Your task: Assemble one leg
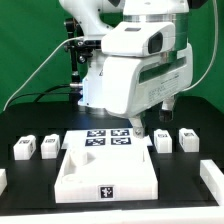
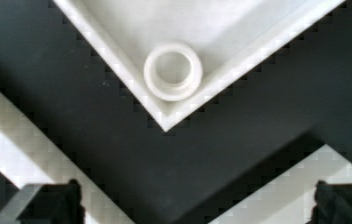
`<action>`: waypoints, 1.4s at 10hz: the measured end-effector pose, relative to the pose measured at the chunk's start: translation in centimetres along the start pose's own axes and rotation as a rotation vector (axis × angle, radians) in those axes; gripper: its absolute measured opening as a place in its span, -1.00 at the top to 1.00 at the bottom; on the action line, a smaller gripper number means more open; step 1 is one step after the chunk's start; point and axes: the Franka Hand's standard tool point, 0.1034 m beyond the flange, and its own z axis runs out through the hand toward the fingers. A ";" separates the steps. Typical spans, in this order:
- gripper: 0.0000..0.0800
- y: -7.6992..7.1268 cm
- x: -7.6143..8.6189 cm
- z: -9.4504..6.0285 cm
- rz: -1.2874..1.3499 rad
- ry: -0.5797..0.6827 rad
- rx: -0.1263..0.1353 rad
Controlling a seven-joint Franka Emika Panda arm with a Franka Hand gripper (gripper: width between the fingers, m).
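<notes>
Gripper (image 2: 194, 192) hovers above the tabletop's (image 1: 88, 168) corner socket (image 2: 173, 70), jaws wide and empty; legs (image 1: 48, 146) lie loose beside the tabletop; none appears fitted yet.

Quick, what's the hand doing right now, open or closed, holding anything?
Hand: open, dark fingers wide apart, nothing between them.

A large flat white panel (image 1: 95, 165) is seen lying on the black table (image 1: 180, 200) in the lower centre of the exterior view, with the marker board (image 1: 110, 138) laid just behind it. A green backdrop (image 1: 25, 40) is seen at the upper left. In the wrist view, one corner of the panel is shown with a round socket (image 2: 173, 71) set in it.
</notes>
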 end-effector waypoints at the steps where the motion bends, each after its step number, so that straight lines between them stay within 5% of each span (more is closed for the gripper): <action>1: -0.62 0.0 0.0 0.0 0.000 0.000 0.000; 3: -0.62 -0.2 -0.2 0.2 -0.013 0.003 -0.003; 6: -0.62 -2.6 -4.6 1.9 -0.285 -0.001 0.003; 12: -0.62 -2.8 -5.1 2.8 -0.487 0.008 -0.013; 14: -0.62 -6.7 -9.0 5.6 -0.642 0.033 -0.062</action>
